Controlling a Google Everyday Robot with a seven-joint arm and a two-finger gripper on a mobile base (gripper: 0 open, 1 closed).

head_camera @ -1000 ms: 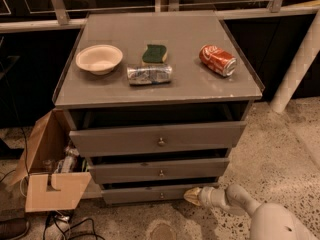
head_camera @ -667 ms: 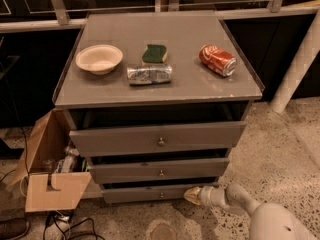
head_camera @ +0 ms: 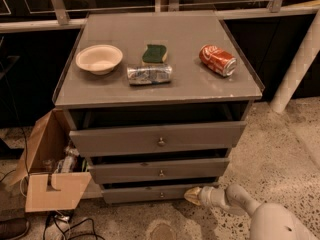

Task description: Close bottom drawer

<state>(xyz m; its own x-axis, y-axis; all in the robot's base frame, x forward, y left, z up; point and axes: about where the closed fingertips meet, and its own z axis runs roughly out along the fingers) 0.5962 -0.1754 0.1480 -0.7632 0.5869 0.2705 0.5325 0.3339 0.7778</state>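
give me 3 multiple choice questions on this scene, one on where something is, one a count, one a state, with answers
1. Where is the gripper?
A. high up at the far left
B. low, at the right end of the bottom drawer front
C. at the top middle

2. How many cans lie on the cabinet top?
A. one
B. two
C. four

3. How is the red can placed?
A. upright
B. on its side
C. stacked on another can

Answers: 1 B, it sits near the floor by that front's right end. 2 B, a silver can and the red one. 3 B, its length lies along the top.
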